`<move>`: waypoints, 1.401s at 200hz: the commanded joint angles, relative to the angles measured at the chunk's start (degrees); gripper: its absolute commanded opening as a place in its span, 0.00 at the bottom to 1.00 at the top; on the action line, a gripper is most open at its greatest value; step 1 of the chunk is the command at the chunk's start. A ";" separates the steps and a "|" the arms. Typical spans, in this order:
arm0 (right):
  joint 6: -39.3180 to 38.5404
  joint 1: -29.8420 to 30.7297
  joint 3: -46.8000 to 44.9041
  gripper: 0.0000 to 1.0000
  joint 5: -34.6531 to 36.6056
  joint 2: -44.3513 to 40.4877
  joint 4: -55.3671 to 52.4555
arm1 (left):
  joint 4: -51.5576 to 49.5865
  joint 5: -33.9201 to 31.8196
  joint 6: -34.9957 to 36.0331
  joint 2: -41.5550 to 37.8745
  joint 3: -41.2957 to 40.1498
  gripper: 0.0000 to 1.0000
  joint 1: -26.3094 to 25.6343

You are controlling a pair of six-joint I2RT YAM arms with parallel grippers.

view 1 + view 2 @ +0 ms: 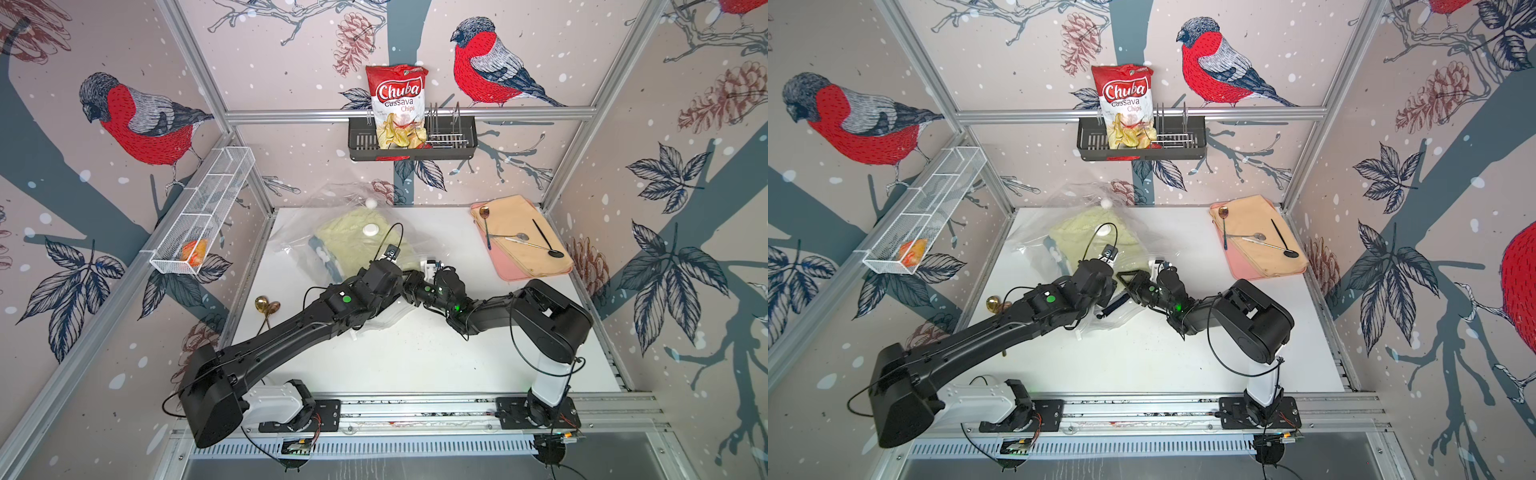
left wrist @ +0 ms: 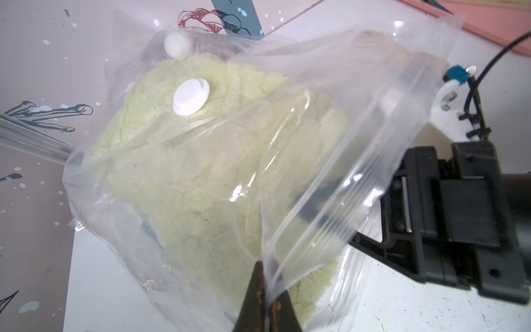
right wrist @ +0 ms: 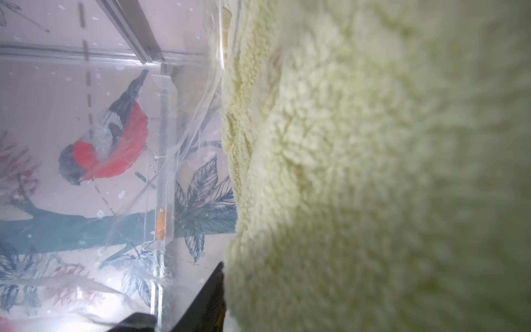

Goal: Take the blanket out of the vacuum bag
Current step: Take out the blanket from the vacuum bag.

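The vacuum bag (image 1: 297, 235) (image 1: 1034, 232) lies crinkled at the back middle of the white table, its round white valve cap (image 1: 371, 230) (image 2: 191, 96) on top. The pale green fleecy blanket (image 1: 349, 245) (image 2: 186, 186) (image 3: 373, 172) is inside it. My left gripper (image 2: 268, 299) is shut on the clear film at the bag's mouth and holds it up. My right gripper (image 1: 1131, 279) reaches into that mouth. One of its fingers (image 3: 214, 299) rests against the blanket, which hides the other finger.
A pink tray (image 1: 519, 272) with a tan cloth and several spoons sits at the back right. Gold spoons (image 1: 266, 307) lie at the table's left edge. A white wire basket (image 1: 203, 212) hangs on the left wall, and a black rack (image 1: 411, 143) with a chips bag on the back wall.
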 commanded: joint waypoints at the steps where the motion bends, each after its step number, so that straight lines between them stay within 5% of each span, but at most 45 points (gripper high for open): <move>1: 0.15 0.13 1.40 0.46 -0.72 0.62 1.77 | 4.35 1.30 -0.07 -1.84 -0.36 0.00 0.91; 36: -1.02 0.79 2.38 0.12 -0.97 -0.46 1.04 | 3.79 0.97 0.15 -1.53 -0.36 0.00 1.12; 58: -2.87 1.75 1.29 0.00 -0.21 -3.73 -1.13 | 3.92 0.91 -0.10 -1.84 -0.36 0.00 1.18; 168: -8.12 5.42 -6.82 0.00 3.54 -20.59 -7.21 | 5.37 -0.14 -1.78 -3.28 -1.51 0.00 1.53; 221: -16.84 7.67 -9.24 0.00 10.70 -37.10 -21.75 | 5.85 -2.30 -1.66 -4.30 -1.82 0.00 2.39; 280: -28.32 7.20 -2.20 0.00 19.54 -53.61 -40.88 | 7.67 -6.21 -2.21 -6.85 -3.45 0.00 4.79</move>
